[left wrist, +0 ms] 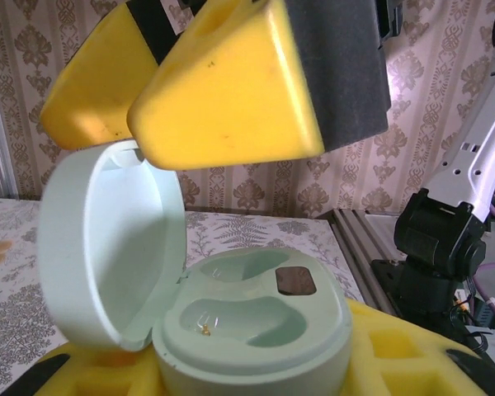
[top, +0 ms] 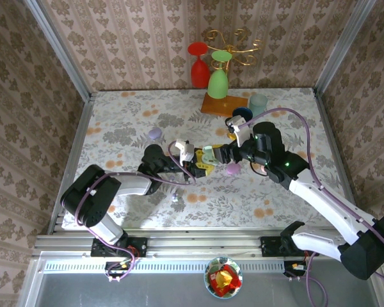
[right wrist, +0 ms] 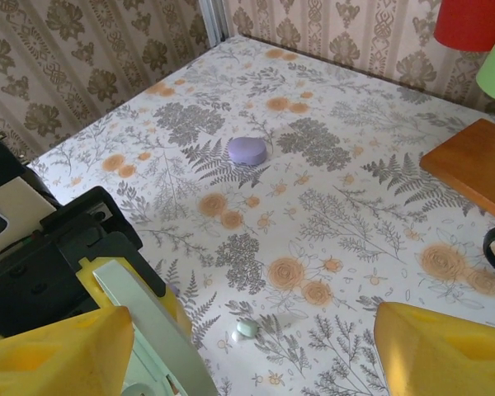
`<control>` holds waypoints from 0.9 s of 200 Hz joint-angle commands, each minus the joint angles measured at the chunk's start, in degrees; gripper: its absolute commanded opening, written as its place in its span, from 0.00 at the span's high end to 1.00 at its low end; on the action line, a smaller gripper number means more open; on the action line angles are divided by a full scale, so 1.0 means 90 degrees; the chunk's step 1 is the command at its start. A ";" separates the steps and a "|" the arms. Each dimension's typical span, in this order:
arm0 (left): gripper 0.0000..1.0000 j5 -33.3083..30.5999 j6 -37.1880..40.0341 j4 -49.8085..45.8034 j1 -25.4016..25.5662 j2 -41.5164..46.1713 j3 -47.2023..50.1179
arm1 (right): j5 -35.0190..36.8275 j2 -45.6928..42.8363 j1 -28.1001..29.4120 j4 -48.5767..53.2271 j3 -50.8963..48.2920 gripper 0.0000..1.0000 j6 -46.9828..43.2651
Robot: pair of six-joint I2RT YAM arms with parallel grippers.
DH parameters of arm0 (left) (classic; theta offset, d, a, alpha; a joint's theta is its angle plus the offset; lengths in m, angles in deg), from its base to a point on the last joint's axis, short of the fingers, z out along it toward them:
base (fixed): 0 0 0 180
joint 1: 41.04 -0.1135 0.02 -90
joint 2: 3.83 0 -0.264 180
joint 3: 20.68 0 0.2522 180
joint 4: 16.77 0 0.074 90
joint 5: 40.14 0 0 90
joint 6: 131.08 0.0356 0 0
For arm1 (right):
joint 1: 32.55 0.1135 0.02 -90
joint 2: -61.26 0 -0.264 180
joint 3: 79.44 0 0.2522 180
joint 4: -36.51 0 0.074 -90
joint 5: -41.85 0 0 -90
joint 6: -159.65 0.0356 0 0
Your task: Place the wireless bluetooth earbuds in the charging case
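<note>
The mint-green charging case (left wrist: 256,322) is gripped at its base between my left gripper's (left wrist: 256,367) yellow fingers (left wrist: 445,346). Its lid (left wrist: 107,239) stands open to the left, and both wells are empty. From above, the left gripper (top: 201,163) and the case (top: 208,155) are at mid-table. My right gripper (top: 221,155) hovers just above the case with its jaws wide apart, and its yellow fingers (left wrist: 223,91) hang over the lid. In the right wrist view, a tiny mint earbud (right wrist: 247,328) lies on the tablecloth between and beyond the open right gripper (right wrist: 247,355).
A closed purple case (top: 155,133) (right wrist: 247,150) lies at the left back. A pinkish case (top: 232,169) sits under the right arm. A small pale item (top: 175,199) lies in front of the left arm. A wooden board (top: 224,104) with upturned red and green glasses, and cups, stands at the back.
</note>
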 commanded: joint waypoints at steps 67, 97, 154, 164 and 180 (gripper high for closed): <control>0.75 -0.0212 0.0028 0.0212 -0.0368 0.0366 0.0166 | -0.0568 -0.0876 -0.0012 -0.0365 -0.0296 0.21 0.0976; 0.75 -0.0245 -0.0030 0.0212 -0.0737 0.0564 0.0301 | 0.0043 -0.0833 -0.0103 -0.0445 -0.0589 0.23 0.2160; 0.75 -0.0275 -0.0015 0.0212 -0.1731 0.1000 0.0620 | -0.0427 0.0829 -0.0208 -0.0131 -0.0452 0.34 0.3270; 0.75 -0.0303 0.0005 0.0212 -0.1869 0.1062 0.0658 | -0.0621 0.1266 -0.0208 0.0058 -0.0269 0.36 0.3328; 0.76 -0.0454 0.0052 0.0212 -0.2108 0.1161 0.0749 | -0.0694 0.1998 -0.0163 0.0262 0.0009 0.38 0.3733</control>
